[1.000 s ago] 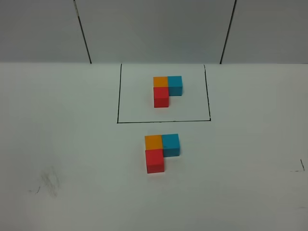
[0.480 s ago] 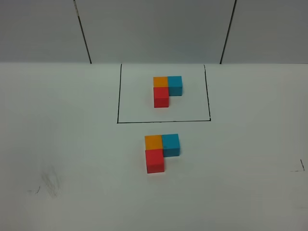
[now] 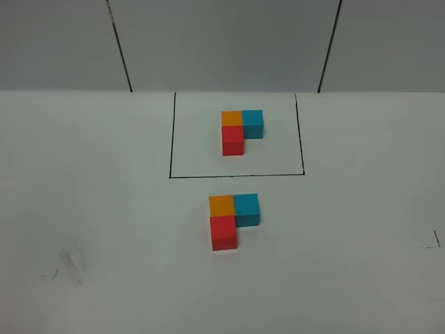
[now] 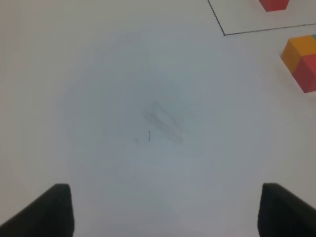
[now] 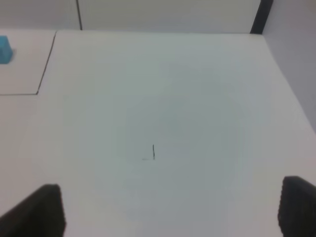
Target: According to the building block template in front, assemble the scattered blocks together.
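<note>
The building block template [image 3: 233,139] is an L of joined orange, blue and red cubes inside a thin black rectangle [image 3: 236,176] at the table's far middle. Just in front of the outline, the scattered blocks stand pushed together in the same L: orange [image 3: 221,205] behind, blue [image 3: 247,209] to its right, red [image 3: 224,232] in front. Neither gripper appears in the exterior high view. In its own wrist view the left gripper [image 4: 168,212] is open over bare table, the orange block [image 4: 300,49] far off. The right gripper [image 5: 168,212] is open and holds nothing.
The white table [image 3: 104,209] carries a grey smudge [image 3: 71,261] at the front left and a small pen mark [image 3: 436,240] at the right. A grey panelled wall [image 3: 222,42] stands behind. The template's blue cube [image 5: 4,49] shows at the edge of the right wrist view.
</note>
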